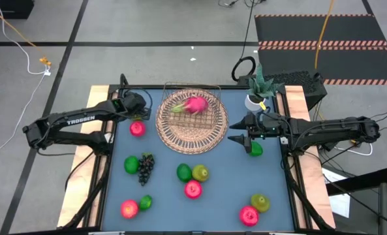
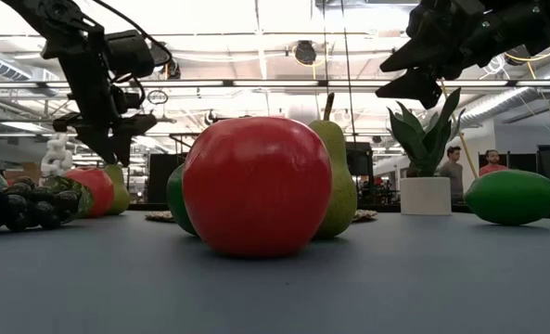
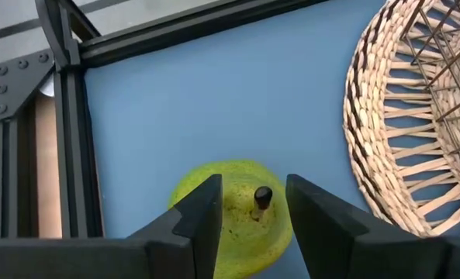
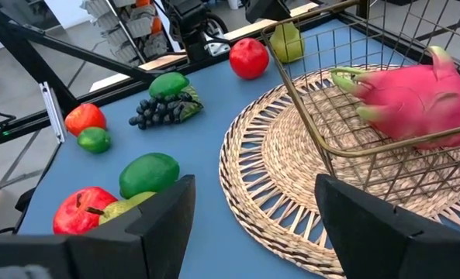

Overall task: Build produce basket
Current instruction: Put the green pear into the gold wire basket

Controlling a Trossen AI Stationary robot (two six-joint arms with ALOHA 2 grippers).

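Note:
The tan wicker basket sits mid-table toward the far edge, its wire well holding the pink dragon fruit, which also shows in the right wrist view. My left gripper is closing just off the basket's left rim. It hovers over a green pear, a finger on each side of the stem; the arm hides this pear in the high view. A red apple lies beside it. My right gripper is open, raised near the basket's right rim.
A green fruit lies under the right arm. Grapes, limes, pears and apples are scattered over the near half of the blue table. A white pot with a plant stands at the far right corner. Black frame rails border the table.

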